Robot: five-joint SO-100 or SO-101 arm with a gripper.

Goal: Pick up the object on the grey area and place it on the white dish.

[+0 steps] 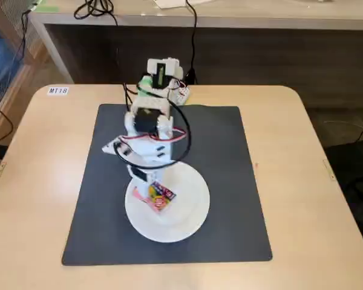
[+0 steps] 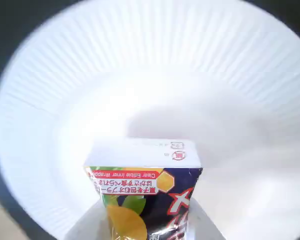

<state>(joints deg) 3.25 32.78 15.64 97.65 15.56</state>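
The small yellow, red and pink packet (image 1: 160,196) sits in my gripper (image 1: 150,190) over the left part of the white dish (image 1: 190,202). The dish lies on the front middle of the dark grey mat (image 1: 230,169). In the wrist view the packet (image 2: 147,187) sticks out from between the white fingers (image 2: 85,227), and my gripper (image 2: 145,222) is shut on it. It casts a shadow on the ribbed dish (image 2: 150,75), so it is held just above it. The dark mat (image 2: 2,20) shows at the corners.
The mat lies on a beige table (image 1: 42,181) with rounded corners. The arm's base (image 1: 163,75) stands at the mat's far edge, with cables running back to a counter (image 1: 230,18) behind the table.
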